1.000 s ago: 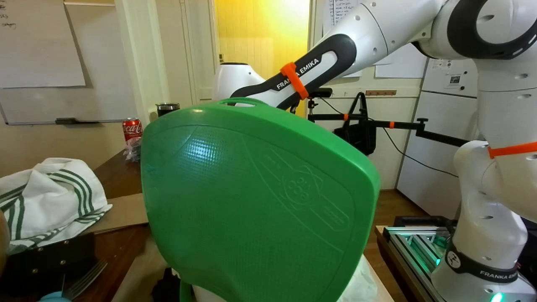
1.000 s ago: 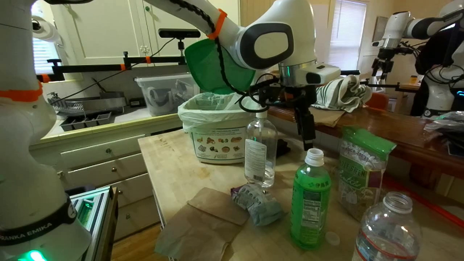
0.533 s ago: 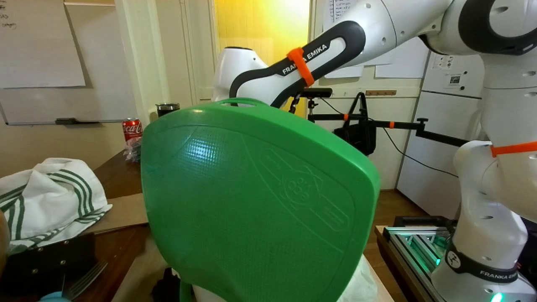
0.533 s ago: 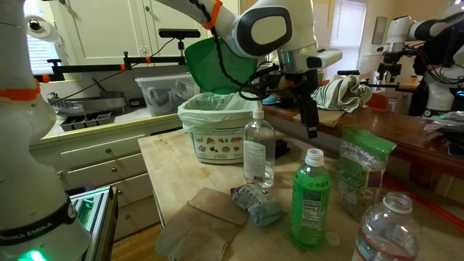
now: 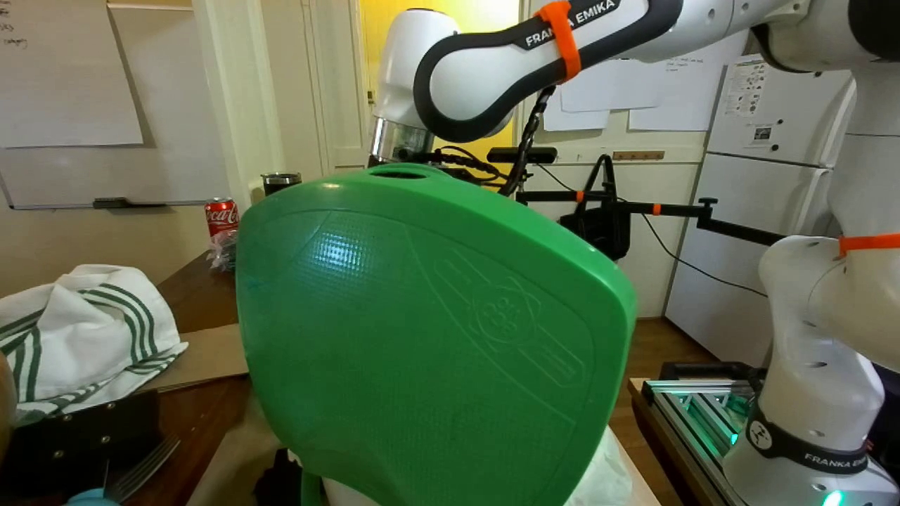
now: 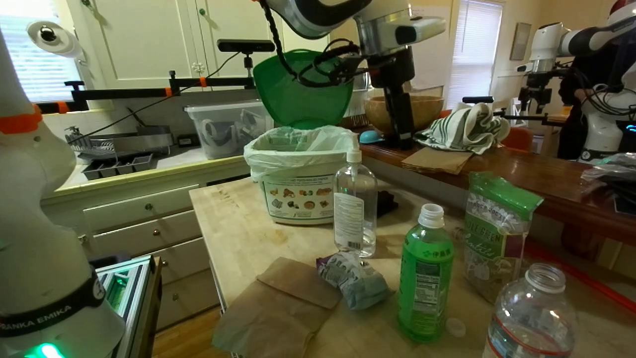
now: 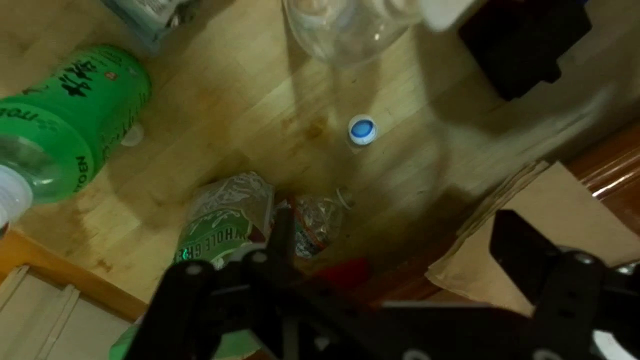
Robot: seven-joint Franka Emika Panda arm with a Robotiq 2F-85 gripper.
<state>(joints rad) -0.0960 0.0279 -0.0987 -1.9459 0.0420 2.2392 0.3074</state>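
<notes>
Brown paper is laid on the wooden ledge beside the table, partly hidden by a finger in the wrist view. The gripper is held up and pointed downward, empty, its jaws spread wide. The arm is stretched outward and bent down at the wrist.

In an exterior view, the broad green plastic lid hides the black jaws; the wrist view cuts off the transparent plastic pump bottle, and the black angular lump nearby seems too dark to identify
</notes>
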